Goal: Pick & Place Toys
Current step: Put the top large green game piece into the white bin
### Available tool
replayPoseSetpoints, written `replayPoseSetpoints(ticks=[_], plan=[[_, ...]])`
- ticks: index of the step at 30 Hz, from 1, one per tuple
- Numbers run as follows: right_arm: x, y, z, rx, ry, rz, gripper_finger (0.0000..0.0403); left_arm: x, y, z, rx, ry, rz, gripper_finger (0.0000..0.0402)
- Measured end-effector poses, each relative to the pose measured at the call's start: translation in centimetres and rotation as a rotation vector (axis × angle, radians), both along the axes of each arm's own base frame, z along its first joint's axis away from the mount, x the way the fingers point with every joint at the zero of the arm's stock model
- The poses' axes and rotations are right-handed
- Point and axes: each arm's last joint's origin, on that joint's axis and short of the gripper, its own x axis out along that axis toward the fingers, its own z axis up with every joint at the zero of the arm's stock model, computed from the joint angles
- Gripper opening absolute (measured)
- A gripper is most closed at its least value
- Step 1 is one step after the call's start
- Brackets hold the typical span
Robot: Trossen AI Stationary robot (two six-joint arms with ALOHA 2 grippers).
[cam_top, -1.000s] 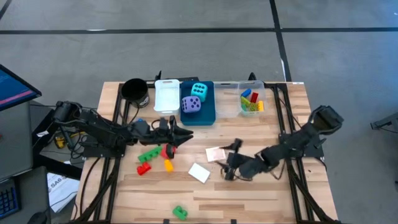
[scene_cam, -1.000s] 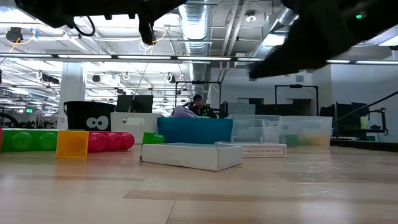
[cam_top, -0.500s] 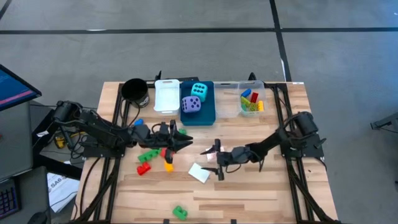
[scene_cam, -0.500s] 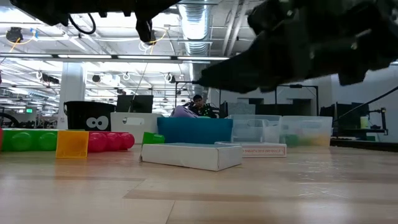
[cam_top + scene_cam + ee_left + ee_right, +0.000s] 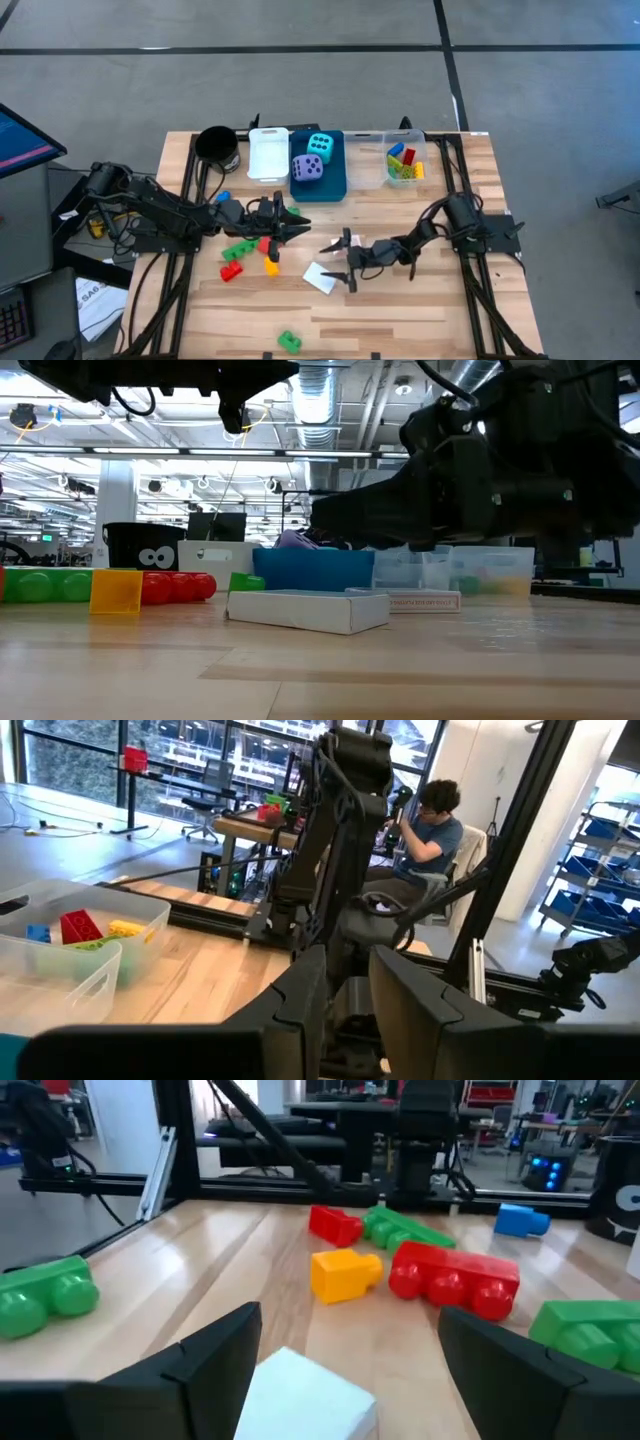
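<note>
My right gripper [image 5: 336, 259] is open and empty. It hovers level above a flat white card [image 5: 320, 278], pointing toward the table's left. In the right wrist view the card [image 5: 300, 1395] shows between and below its two fingers, with red [image 5: 455, 1280], yellow [image 5: 345, 1273] and green [image 5: 45, 1295] bricks beyond. The low view shows it clear above this card [image 5: 305, 610] and a second card [image 5: 415, 600]. My left gripper [image 5: 300, 224] hovers over the red, green and yellow bricks [image 5: 240, 250], empty, with a narrow gap between its fingers [image 5: 347, 970].
At the far edge stand a black cup [image 5: 215, 145], a white bin [image 5: 268, 158], a blue bin [image 5: 330, 185] holding a cyan and a purple die, and a clear bin [image 5: 405, 180] holding bricks. A green brick [image 5: 288, 341] lies near the front edge. A person sits in the room beyond.
My right gripper has gone toward the table's left, from right of the cards to above them, and stays open. The cards and bricks have not moved.
</note>
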Motion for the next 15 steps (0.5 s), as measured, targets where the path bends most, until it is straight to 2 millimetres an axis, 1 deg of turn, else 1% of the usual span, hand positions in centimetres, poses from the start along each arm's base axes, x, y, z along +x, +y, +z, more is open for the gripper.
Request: replayPoseSetpoints(ticks=[7,10,11,13,15], plan=[[0.0,0.0,-0.1,-0.010,-0.013,0.004,0.0299,0.0,0.0,-0.1,-0.002,0.007,0.001,0.0076],[0.0,-0.1,0.9,-0.066,-0.115,-0.002,0.0299,0.0,-0.1,-0.1,-0.027,0.006,-0.005,0.0076],[0.2,-0.2,1.0,-0.081,-0.123,-0.010,0.0299,0.0,-0.1,-0.1,-0.023,0.006,-0.005,0.0076],[0.3,-0.5,0.7,-0.053,-0.091,-0.016,0.0299,0.0,-0.1,-0.2,0.021,0.019,-0.002,0.0076],[0.2,-0.6,0.1,0.016,-0.026,-0.022,0.0299,0.1,-0.1,-0.7,0.081,0.071,0.000,0.0076]])
